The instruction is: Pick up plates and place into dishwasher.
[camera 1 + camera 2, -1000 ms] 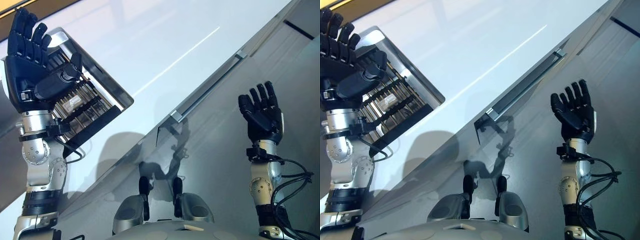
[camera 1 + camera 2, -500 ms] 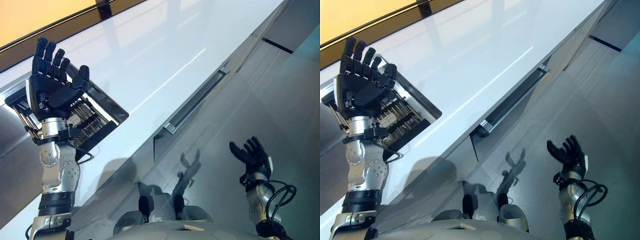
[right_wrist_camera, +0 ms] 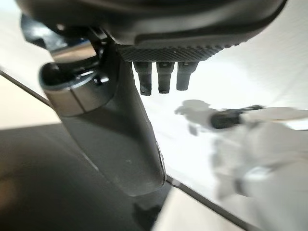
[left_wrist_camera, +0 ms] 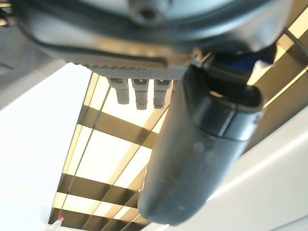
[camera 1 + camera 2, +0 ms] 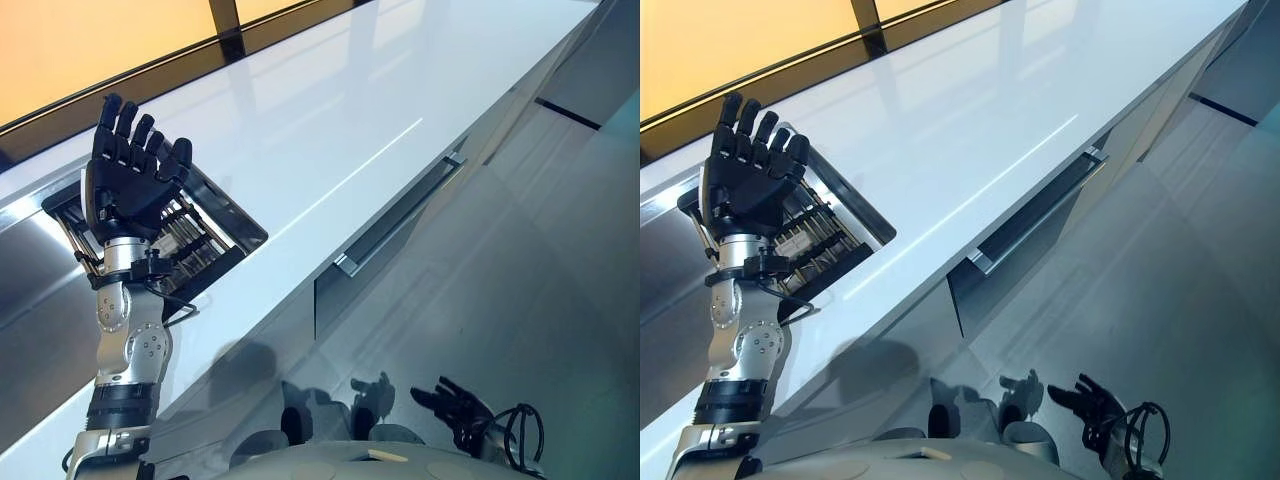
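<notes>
I see no plate. My left hand [image 5: 125, 185] is raised at the left with its fingers straight and spread, holding nothing, and it stands in front of a metal rack [image 5: 215, 240] with dark wire tines set into the white counter [image 5: 330, 120]. Its wrist view shows the thumb [image 4: 202, 144] and straight fingers against the lit panels of the wall behind the counter. My right hand [image 5: 455, 405] hangs low at the bottom right over the grey floor, fingers relaxed and empty; its thumb [image 3: 115, 134] shows in the right wrist view.
A long metal handle [image 5: 400, 215] runs along a grey cabinet front [image 5: 340, 300] under the counter's edge. Grey floor [image 5: 540, 250] spreads to the right. An orange-lit wall [image 5: 90, 50] lies behind the counter.
The camera has shifted, so more of the counter and the back wall show. My right hand has dropped from mid-height to the bottom edge. My left hand stays raised and open.
</notes>
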